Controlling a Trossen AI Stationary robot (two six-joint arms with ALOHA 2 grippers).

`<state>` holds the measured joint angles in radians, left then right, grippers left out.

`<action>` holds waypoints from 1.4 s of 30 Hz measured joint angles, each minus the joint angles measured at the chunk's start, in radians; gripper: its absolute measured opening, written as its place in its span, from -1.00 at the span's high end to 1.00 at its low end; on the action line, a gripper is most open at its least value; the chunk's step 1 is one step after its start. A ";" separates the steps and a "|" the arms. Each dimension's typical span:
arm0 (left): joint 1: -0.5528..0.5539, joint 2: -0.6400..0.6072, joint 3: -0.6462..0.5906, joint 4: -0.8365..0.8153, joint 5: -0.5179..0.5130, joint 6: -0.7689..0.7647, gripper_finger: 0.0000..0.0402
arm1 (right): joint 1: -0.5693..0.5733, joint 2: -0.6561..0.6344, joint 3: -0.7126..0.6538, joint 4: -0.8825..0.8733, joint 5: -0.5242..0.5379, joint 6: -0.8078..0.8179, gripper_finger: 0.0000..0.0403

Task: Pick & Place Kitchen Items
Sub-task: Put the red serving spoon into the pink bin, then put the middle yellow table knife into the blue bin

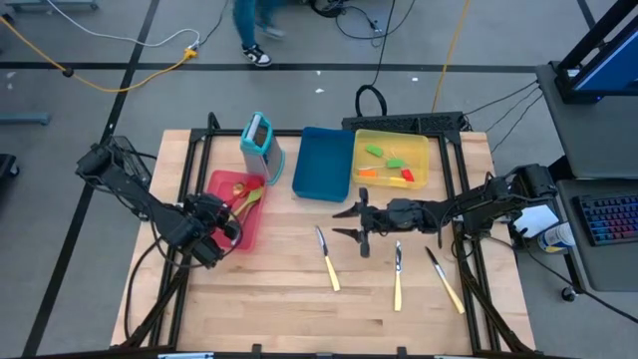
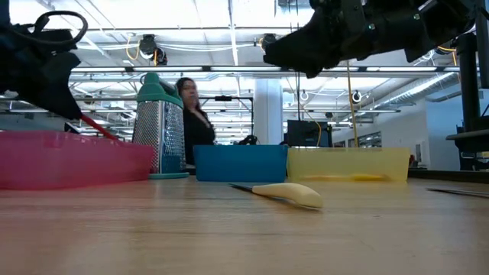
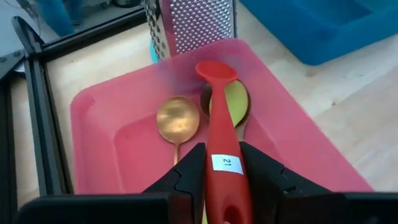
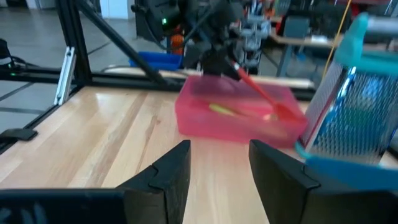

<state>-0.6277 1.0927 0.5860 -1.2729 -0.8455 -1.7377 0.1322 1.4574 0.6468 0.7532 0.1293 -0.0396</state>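
Observation:
My left gripper (image 3: 222, 152) hovers over the red tray (image 1: 227, 184) and is shut on a red spoon (image 3: 217, 106). The spoon's bowl (image 3: 216, 70) points toward the teal grater (image 1: 259, 143). A gold spoon (image 3: 177, 119) and a green spoon (image 3: 231, 102) lie in that tray. My right gripper (image 1: 341, 223) hangs open above the table's middle and touches nothing. Three cream-handled knives (image 1: 327, 259), (image 1: 397, 274), (image 1: 446, 279) lie flat on the wood. Green, red and orange spatulas (image 1: 391, 163) sit in the yellow tray (image 1: 419, 140). My left gripper pinches the red spoon's handle (image 3: 222, 134) between its two fingers (image 3: 194, 163), about where a white label sits. The fingers run along the handle, slanting down toward the tray. The spoon slopes down from the hold, its bowl (image 4: 283, 109) low in the tray; whether it touches, I cannot tell.
A blue tray (image 1: 322, 162) stands between the grater and the yellow tray. Black frame rails (image 1: 199, 150) run along the table's sides. Bare wood lies near the front edge (image 1: 299, 319). A person (image 2: 192, 114) stands in the room beyond the table.

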 joint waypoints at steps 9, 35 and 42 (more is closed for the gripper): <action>0.000 -0.001 0.171 -0.009 0.029 0.196 0.56 | 0.000 0.000 0.000 0.121 0.000 -0.128 0.23; 0.080 0.000 0.025 0.124 0.170 0.172 0.11 | 0.044 0.000 0.000 0.118 -0.005 -0.077 0.23; 0.087 0.000 0.096 0.128 0.135 0.206 -0.02 | 0.047 0.000 0.000 0.116 -0.116 0.005 0.19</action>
<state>-0.5408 1.0931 0.6816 -1.1451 -0.7102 -1.5321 0.1791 1.4577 0.6468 0.8692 0.0134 -0.0346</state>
